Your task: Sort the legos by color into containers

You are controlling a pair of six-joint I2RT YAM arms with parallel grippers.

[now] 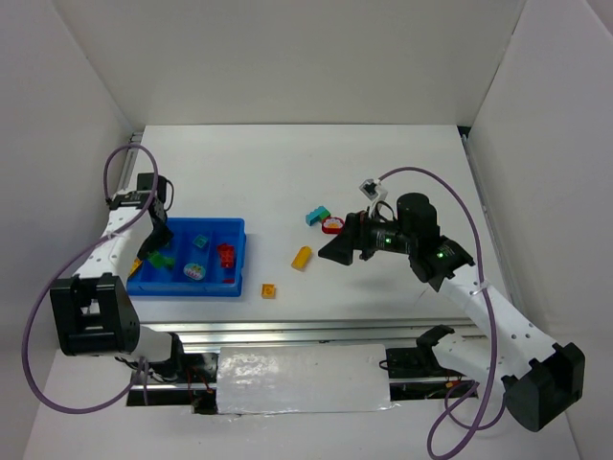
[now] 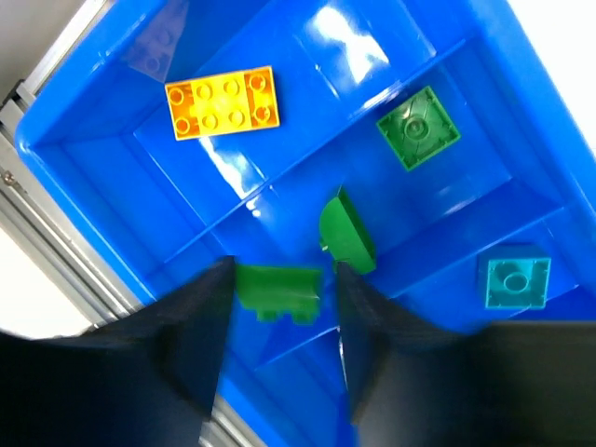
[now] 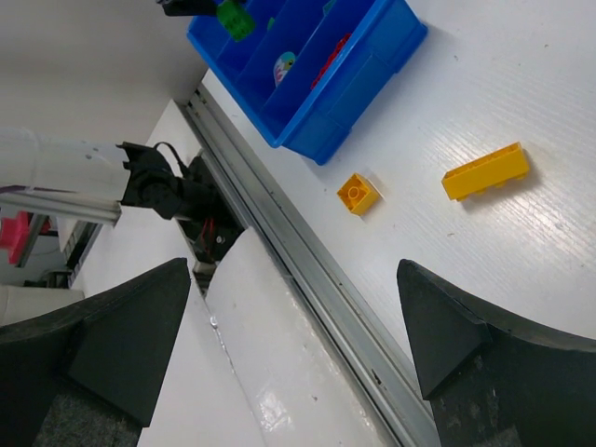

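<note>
Left claw [image 2: 279, 275] opening around a small green plastic brick [image 2: 277, 289] just above the bright-blue divided plastic tray [image 2: 84, 168], placing step in hand, release under way, probably beside the square green brick [image 2: 418, 128]; right claw [image 3: 293, 279] spread wide, empty, above white surface [image 3: 521, 84].

- One blue tray [image 1: 192, 288], four compartments.
- Three green: one green brick [image 2: 277, 287] between the left gripper's [image 2: 282, 272] fingers, two green pieces [image 2: 346, 233] just past them.
- Two teal bricks [image 2: 513, 282]: one past those fingers, one beside the right gripper [image 3: 293, 270].
- Three yellow-orange bricks [image 2: 222, 102]: one past the left fingers, two below the right gripper.
- One pale rounded piece [image 1: 194, 271].
- Red pieces [image 1: 226, 254]: two or three, hard to separate.
</note>
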